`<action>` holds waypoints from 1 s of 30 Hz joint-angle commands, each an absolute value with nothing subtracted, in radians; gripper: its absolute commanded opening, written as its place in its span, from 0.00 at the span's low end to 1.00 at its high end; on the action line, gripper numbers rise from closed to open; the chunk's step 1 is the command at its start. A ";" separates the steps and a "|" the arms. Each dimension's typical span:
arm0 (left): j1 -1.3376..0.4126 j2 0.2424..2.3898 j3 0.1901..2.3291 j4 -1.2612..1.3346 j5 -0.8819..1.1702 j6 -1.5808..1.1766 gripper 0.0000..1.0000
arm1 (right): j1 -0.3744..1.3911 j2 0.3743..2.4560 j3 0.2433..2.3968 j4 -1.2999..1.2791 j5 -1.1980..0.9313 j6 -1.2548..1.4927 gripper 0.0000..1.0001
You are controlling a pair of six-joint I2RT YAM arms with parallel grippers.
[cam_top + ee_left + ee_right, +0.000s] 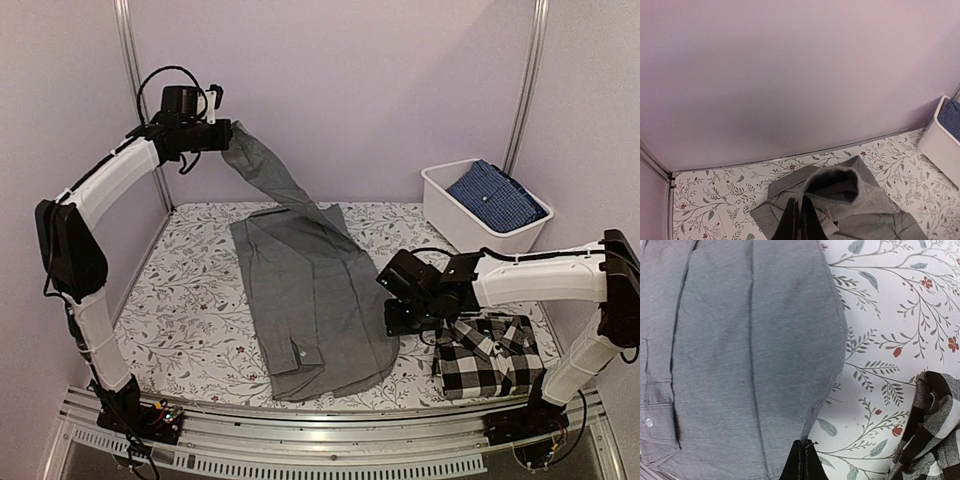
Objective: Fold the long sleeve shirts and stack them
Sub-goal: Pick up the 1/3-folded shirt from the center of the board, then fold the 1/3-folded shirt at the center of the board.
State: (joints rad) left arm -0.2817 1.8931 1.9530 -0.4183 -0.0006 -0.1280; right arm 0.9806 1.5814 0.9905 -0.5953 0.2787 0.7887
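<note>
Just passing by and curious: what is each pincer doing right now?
Left pincer: closed, holding the grey shirt by a raised sleeve.
Right pincer: closed on the grey shirt's edge, by the look of it.

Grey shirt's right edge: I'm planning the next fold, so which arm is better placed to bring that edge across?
Right. The right gripper is shut on the grey shirt at that edge, low on the table. The left gripper is shut on the sleeve, raised at the far left.
</note>
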 commanded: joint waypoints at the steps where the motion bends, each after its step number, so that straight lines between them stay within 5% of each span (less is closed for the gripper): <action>1: -0.243 1.841 1.934 -0.425 0.012 -0.140 0.00 | 1.053 1.623 1.081 -0.609 0.280 0.749 0.00; 16: -0.082 1.625 1.624 -0.321 -0.039 -0.194 0.00 | 1.139 1.738 1.109 -0.400 -0.064 0.612 0.00; 30: -0.031 1.617 1.598 -0.285 -0.017 -0.220 0.00 | 1.143 1.742 1.109 -0.381 -0.141 0.583 0.00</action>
State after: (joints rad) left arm -0.0360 1.6398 1.5925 -0.3305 -0.0124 -0.2108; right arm 1.1328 1.7451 1.1053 -0.3954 -0.1059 0.6006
